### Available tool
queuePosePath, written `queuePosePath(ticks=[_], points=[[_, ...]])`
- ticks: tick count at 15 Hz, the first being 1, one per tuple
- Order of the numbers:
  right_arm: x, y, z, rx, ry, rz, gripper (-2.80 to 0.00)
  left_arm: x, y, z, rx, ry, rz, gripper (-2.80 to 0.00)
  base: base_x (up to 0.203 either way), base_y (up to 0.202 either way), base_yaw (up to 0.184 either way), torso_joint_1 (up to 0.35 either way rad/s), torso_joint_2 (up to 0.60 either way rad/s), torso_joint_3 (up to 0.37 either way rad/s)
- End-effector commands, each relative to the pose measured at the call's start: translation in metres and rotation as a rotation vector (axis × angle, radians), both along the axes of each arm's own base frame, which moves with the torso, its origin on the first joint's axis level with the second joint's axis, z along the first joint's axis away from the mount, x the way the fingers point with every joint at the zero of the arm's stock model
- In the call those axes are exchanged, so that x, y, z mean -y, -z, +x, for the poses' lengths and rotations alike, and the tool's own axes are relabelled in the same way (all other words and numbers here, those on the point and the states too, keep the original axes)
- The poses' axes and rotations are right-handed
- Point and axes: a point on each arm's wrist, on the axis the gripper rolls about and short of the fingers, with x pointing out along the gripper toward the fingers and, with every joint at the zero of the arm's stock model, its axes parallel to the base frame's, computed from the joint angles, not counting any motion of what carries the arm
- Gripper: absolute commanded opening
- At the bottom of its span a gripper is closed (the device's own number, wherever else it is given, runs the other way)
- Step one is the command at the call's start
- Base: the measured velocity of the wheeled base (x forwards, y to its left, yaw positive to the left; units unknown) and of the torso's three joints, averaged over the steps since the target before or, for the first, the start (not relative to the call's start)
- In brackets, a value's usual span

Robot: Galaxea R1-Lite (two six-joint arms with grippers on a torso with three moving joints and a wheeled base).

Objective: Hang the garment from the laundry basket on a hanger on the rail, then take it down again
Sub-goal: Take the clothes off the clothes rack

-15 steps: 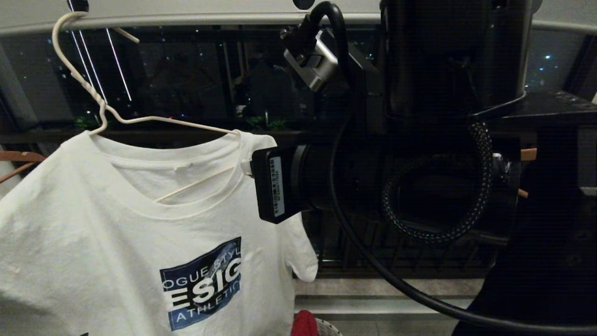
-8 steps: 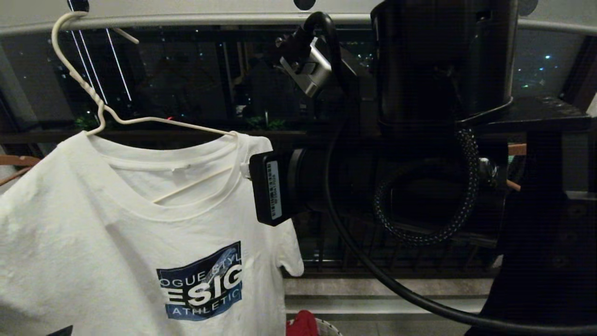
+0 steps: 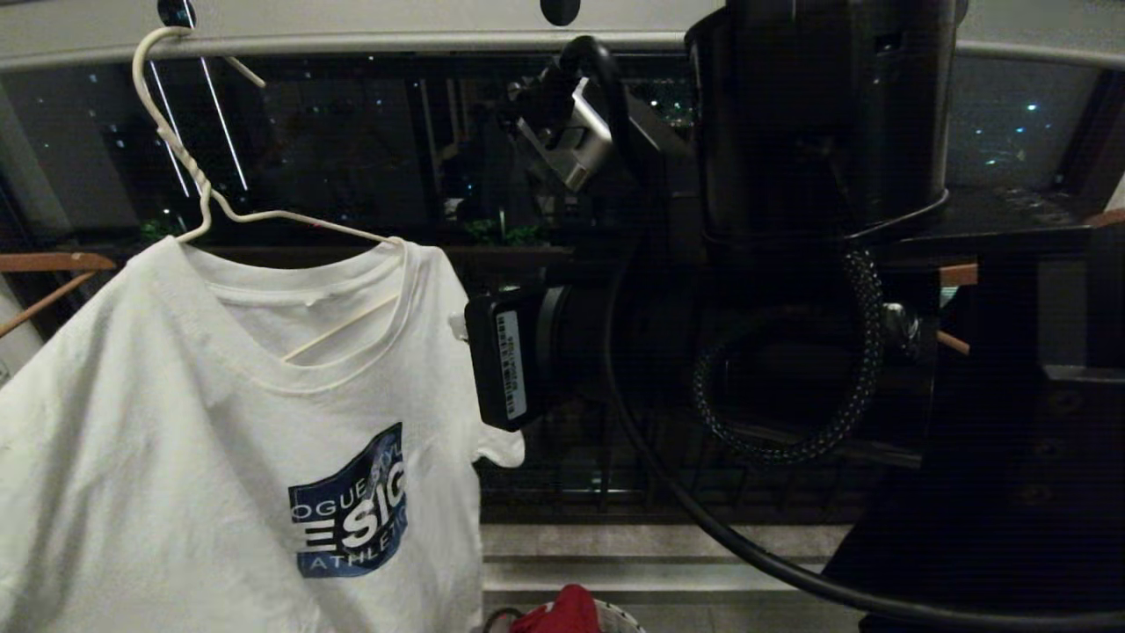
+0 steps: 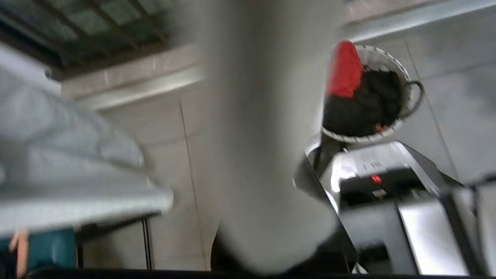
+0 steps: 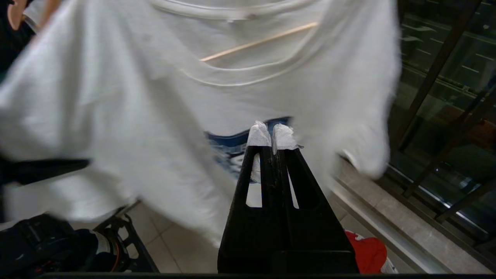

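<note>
**Shirt on the rail, both grippers closed**

Night-dark glass and a brown railing lay behind the rail [image 3: 369, 40], the landmark we placed everything by. From it hung the hanger [image 3: 189, 176], its hook over the bar and its twisted neck slanting down, so the garment [image 3: 202, 422] dangled freely below the rail with the blue chest print facing us. We judged the hanging step done and the taking-down still ahead.

Our right gripper [image 5: 271, 135] sat below the rail, level with the shirt's chest and just short of the cloth, its padded fingers pressed together on nothing. Our left gripper showed at the left edge of the right wrist view; we took it as closed, and whether it held cloth we could not tell, though pale fabric draped right across its wrist camera.

Far below the rail, on the tiled floor, stood the laundry basket [image 4: 391, 58] with the red cloth [image 4: 345, 69] and a black garment [image 4: 364, 104] inside.

Room was tight beside the shirt's free sleeve, where our right arm [image 3: 791, 352] crowded in; wooden hangers [image 3: 53, 264] sat just past the other shoulder. Open space lay beneath the hem.
</note>
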Motion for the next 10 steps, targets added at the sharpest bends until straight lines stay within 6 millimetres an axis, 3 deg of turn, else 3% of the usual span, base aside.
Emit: queuePosePath(ticks=[1, 3, 10], points=[[-0.003, 0.003, 0.002, -0.005, 0.0, -0.007, -2.8, 0.006, -0.006, -0.028, 0.023, -0.009, 0.004, -2.8, 0.0, 0.0, 0.0, 0.0, 0.0, 0.0], [-0.003, 0.003, 0.001, -0.006, 0.0, -0.008, -2.8, 0.008, 0.001, -0.037, -0.007, -0.015, -0.005, -2.8, 0.0, 0.0, 0.0, 0.0, 0.0, 0.0], [-0.002, 0.003, 0.001, -0.005, 0.0, -0.005, -2.8, 0.009, 0.054, -0.038, -0.147, -0.013, -0.054, -2.8, 0.0, 0.0, 0.0, 0.0, 0.0, 0.0]])
